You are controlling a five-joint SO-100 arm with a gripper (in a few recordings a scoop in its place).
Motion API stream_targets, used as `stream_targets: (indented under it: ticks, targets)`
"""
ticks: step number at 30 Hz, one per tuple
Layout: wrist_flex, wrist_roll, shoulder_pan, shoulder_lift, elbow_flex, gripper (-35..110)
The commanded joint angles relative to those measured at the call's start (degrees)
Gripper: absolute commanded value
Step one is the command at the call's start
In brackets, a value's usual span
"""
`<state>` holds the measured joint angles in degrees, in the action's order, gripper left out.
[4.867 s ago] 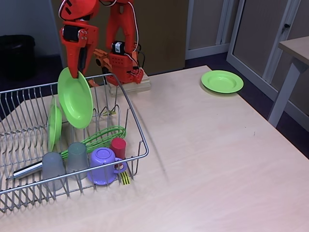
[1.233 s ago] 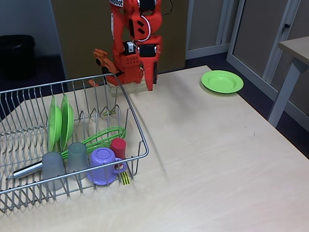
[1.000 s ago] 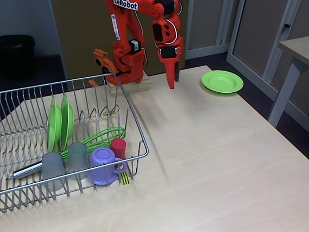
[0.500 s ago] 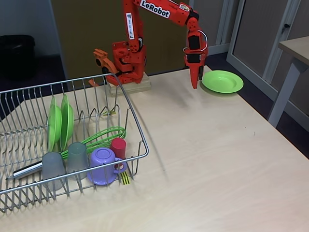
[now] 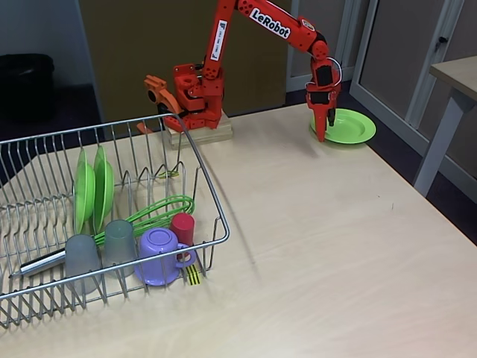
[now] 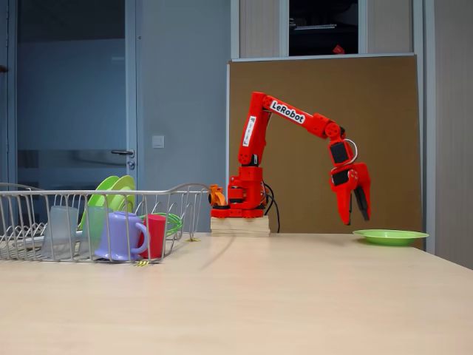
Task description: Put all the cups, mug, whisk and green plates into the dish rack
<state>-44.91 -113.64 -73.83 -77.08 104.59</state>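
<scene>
One green plate (image 5: pixel 344 125) lies flat at the far right of the desk (image 5: pixel 320 246), well apart from the dish rack (image 5: pixel 45 246) at the near left. The pincer (image 6: pixel 355 217) hangs just above the plate's left rim, its jaws parted and holding nothing. In the rack stand two green plates (image 5: pixel 92 189), the whisk (image 5: pixel 153 211), the grey cups (image 5: pixel 100 250), the red cup (image 5: pixel 182 226) and the mug (image 5: pixel 159 256).

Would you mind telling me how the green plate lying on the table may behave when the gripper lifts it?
The round lime-green plastic plate looks thin, so probably light and stiff. It lies flat on the table; its raised rim should offer an edge. The glossy surface might slip between the open orange gripper.
</scene>
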Motion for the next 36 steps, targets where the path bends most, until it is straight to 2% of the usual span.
stream_targets:
  ticks: [1,14,24,26,32,36]
  targets:
    - [1.49,-3.52,-2.02,1.49,-3.69,33]
    - [8.09,-6.59,-4.31,9.05,-4.22,30]
    - [11.51,-5.36,-3.34,10.2,0.26,9]
    - [10.02,-6.24,-2.99,9.93,0.62,0]
    - [2.02,-0.7,-1.05,6.15,0.09,0]
    - [-7.56,5.89,1.93,2.02,-3.25,0]
